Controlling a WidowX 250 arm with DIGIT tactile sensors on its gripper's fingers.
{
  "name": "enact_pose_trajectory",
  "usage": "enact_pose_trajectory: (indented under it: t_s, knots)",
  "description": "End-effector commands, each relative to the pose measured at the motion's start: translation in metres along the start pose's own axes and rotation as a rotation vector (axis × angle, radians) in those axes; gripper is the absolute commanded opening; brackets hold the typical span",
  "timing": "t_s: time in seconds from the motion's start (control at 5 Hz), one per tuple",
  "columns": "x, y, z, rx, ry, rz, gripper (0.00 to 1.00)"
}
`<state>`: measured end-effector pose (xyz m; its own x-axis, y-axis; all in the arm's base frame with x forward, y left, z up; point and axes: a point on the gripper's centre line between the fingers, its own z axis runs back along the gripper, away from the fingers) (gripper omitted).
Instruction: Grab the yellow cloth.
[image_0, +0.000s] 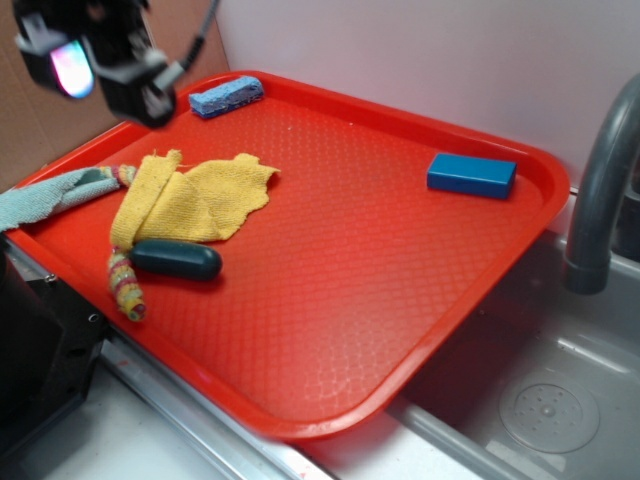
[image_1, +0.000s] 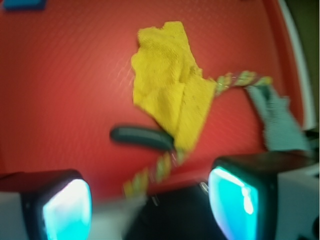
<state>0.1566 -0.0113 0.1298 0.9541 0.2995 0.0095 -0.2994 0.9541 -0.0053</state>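
Note:
The yellow cloth (image_0: 195, 198) lies crumpled on the left part of the red tray (image_0: 400, 290). It also shows in the wrist view (image_1: 170, 95), above the fingers. My gripper (image_0: 100, 60) hangs high above the tray's far left corner, well clear of the cloth. Its jaws stand wide apart with nothing between them, as the wrist view (image_1: 150, 207) shows. A dark green oblong (image_0: 177, 259) rests against the cloth's near edge. A striped twisted rope (image_0: 125, 282) runs under the cloth.
A light teal cloth (image_0: 50, 195) hangs over the tray's left rim. A blue sponge (image_0: 227, 96) lies at the far rim and a blue block (image_0: 471, 174) at the right. A grey faucet (image_0: 600, 190) and a sink (image_0: 545, 400) stand to the right.

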Motion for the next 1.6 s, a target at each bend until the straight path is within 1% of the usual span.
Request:
enact_pose_trajectory:
  t_s: [0.0,0.2,0.4,0.6,0.8,1.0,1.2,1.4]
  knots:
    - [0.038,0.031,-0.059,0.058,-0.134,0.268,1.00]
    - [0.041,0.041,-0.074,0.074,-0.136,0.187,1.00]
    - [0.049,0.038,-0.089,0.046,-0.109,0.116,1.00]
    - [0.056,0.034,-0.106,0.046,-0.062,0.111,0.00]
    - [0.059,0.033,-0.112,0.049,-0.043,0.120,0.00]
    - [0.061,0.031,-0.106,0.077,-0.009,0.085,0.00]
    - [0.060,0.024,-0.071,0.116,-0.006,-0.004,0.00]
    - [0.054,0.015,-0.029,0.158,-0.037,-0.074,0.00]
